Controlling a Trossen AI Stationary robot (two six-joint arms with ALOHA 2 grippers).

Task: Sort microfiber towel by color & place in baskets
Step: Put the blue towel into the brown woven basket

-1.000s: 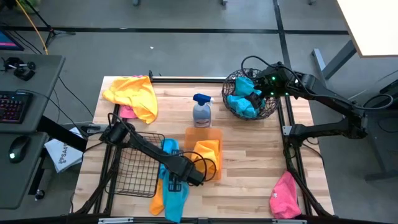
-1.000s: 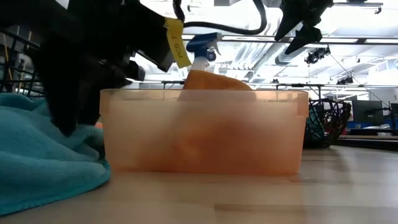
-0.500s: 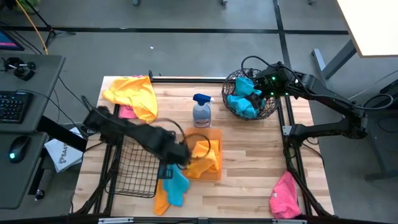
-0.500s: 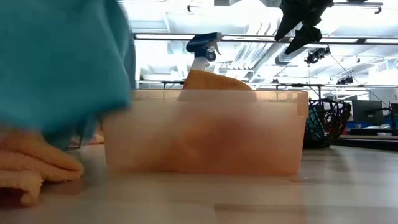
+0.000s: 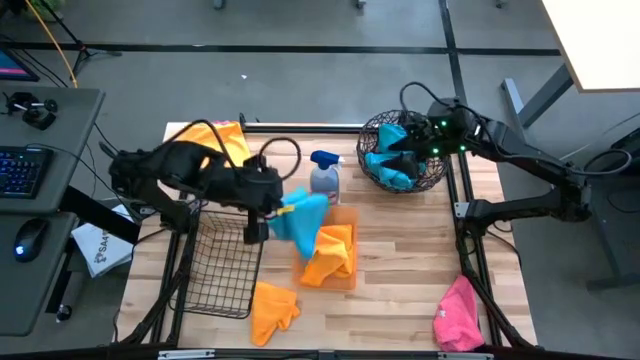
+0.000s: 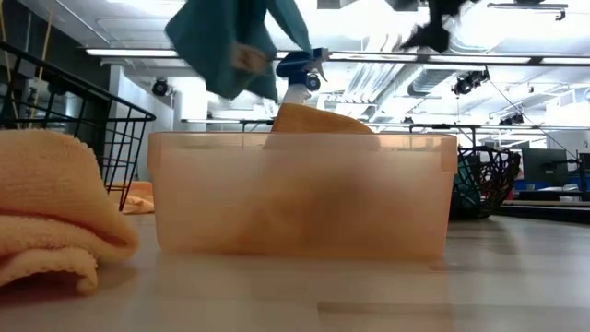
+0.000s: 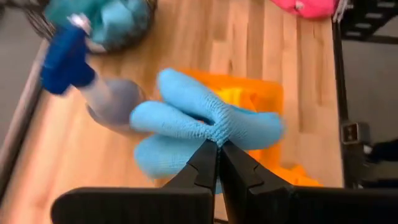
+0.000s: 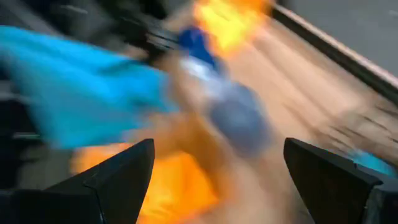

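My left gripper (image 5: pixel 277 212) is shut on a blue towel (image 5: pixel 305 222) and carries it in the air between the black wire-grid basket (image 5: pixel 215 270) and the orange plastic bin (image 5: pixel 328 245). An orange towel (image 5: pixel 330 252) lies in the bin. In the low view the blue towel (image 6: pixel 230 46) hangs above the bin (image 6: pixel 304 194). My right gripper (image 5: pixel 402 157) is open, its fingers wide apart in the right wrist view (image 8: pixel 217 180). It hovers over the round wire basket (image 5: pixel 405 165), which holds blue towels. My left gripper pinches the blue towel between its two fingers at a bunched-up spot near its middle (image 7: pixel 215 134). The cloth spreads out from the fingertips (image 7: pixel 208 158) in several lobes. The fingers point toward the table's right. The towel is lifted clear of the table and hangs slack.
A blue-capped spray bottle (image 5: pixel 323 178) stands just beyond the bin. An orange towel (image 5: pixel 272 308) lies crumpled near the near edge. A yellow towel (image 5: pixel 225 140) sits at the far left corner, a pink one (image 5: pixel 457 315) at the near right.
My left gripper has risen from the near edge with the blue towel and swung toward the far side, beside the bin. The towel has come off the orange towel under it, which has stayed on the table. My right gripper has shifted a little above the round basket.
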